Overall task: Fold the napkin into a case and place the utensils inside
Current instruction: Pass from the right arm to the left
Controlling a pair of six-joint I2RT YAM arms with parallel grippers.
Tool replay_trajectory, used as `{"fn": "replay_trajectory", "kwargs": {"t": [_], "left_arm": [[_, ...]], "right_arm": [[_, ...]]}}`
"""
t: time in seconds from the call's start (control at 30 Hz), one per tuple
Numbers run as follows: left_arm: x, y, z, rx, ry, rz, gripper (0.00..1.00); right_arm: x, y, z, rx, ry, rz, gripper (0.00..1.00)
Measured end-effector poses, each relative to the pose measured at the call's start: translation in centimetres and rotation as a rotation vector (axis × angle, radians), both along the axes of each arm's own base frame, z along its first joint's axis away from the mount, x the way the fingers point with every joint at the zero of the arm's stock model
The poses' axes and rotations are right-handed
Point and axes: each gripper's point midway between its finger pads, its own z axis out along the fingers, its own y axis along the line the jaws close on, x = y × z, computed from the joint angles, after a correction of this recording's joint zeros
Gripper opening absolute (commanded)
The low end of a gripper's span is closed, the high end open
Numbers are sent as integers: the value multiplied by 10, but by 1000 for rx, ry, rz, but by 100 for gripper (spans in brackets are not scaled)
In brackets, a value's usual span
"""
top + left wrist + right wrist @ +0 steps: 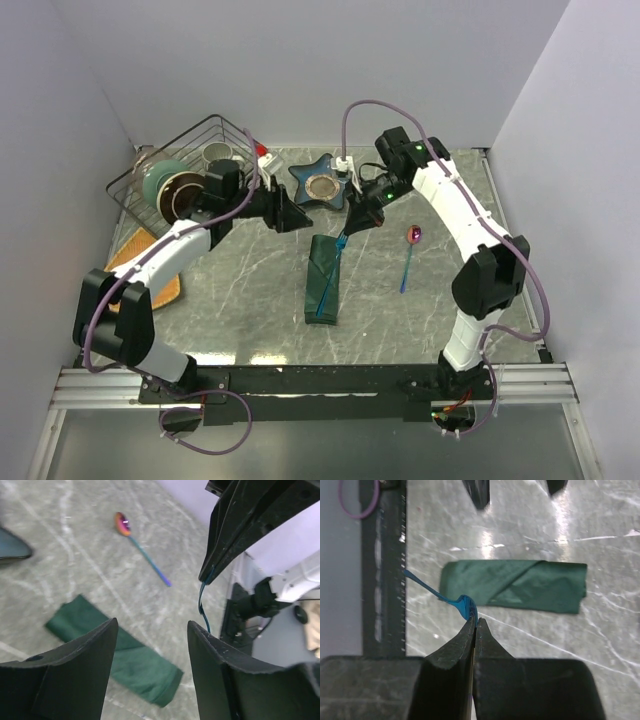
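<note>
The dark green napkin (pixel 316 285) lies on the table folded into a narrow, long case (pixel 520 586), its short end toward the arm bases. My right gripper (pixel 356 222) is shut on the head end of the bright blue utensil (pixel 466 605), which hangs slanted over the case's far end (pixel 340 250). In the right wrist view the jaws meet at the tip (pixel 476 622). My left gripper (pixel 152 630) hovers open above the case (pixel 130 655), nothing between its fingers. The pink-magenta spoon (pixel 413 236) lies on the table to the right (pixel 123 524).
A wire basket (pixel 150 165) with bowls stands at the back left. A star-shaped blue dish (pixel 305 172) sits behind both grippers. An orange-tan mat (pixel 165 290) lies under the left arm. The frame rail (pixel 382 580) runs along the table's near edge.
</note>
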Motion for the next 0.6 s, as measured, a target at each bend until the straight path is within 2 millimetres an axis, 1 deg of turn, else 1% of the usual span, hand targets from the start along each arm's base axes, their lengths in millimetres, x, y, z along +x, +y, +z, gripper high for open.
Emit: {"fn": "replay_trajectory", "kwargs": {"t": [0.1,0.17,0.27,0.37,0.43,0.53,0.6], "left_arm": [[-11,-15,0,-28,30,-35,69],[-18,-24,1,-44,41,-61,69],[-27,-34,2,-65,62,-88,69],[-36,-43,0,-77,81,-115,67],[-42,-47,-1,-83,88,-135,65],[-50,-52,-4,-86,97,-159,59],[-55,-56,-6,-85,100,-174,52]], "right_arm": [[-8,3,10,20,8,-8,0],[-13,6,16,32,9,-10,0],[-18,8,19,34,15,-10,0],[-19,9,20,33,23,-16,0],[-19,9,20,32,28,-21,0],[-19,9,20,31,34,-26,0],[-19,9,20,31,36,-28,0]]}}
